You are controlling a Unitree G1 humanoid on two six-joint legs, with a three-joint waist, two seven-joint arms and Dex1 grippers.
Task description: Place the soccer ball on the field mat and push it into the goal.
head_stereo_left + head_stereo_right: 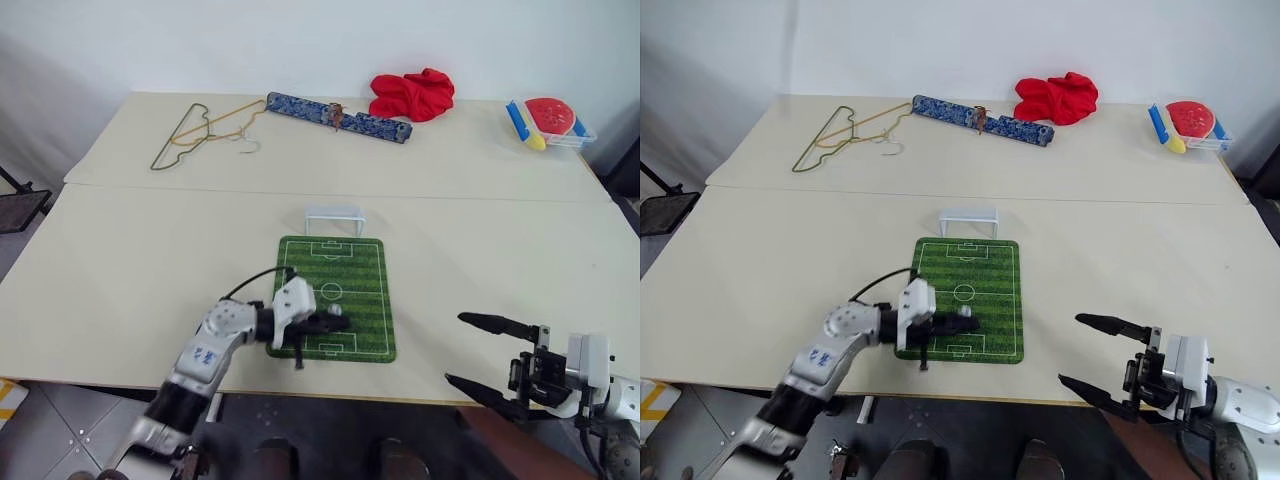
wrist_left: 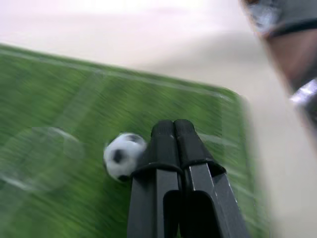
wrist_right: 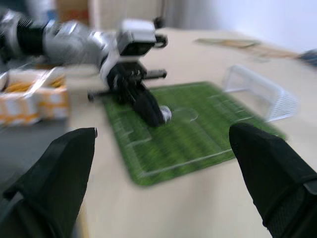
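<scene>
Closed left pincer (image 2: 173,130) seemingly touches the soccer ball (image 2: 122,154) on the field mat (image 1: 362,290)

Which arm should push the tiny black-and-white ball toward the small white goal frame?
Left. The left gripper is shut, low over the green striped field mat, with the tiny black-and-white ball beside its fingertips. The right gripper hangs open off the mat, near the table edge, far from the small white goal frame.
</scene>
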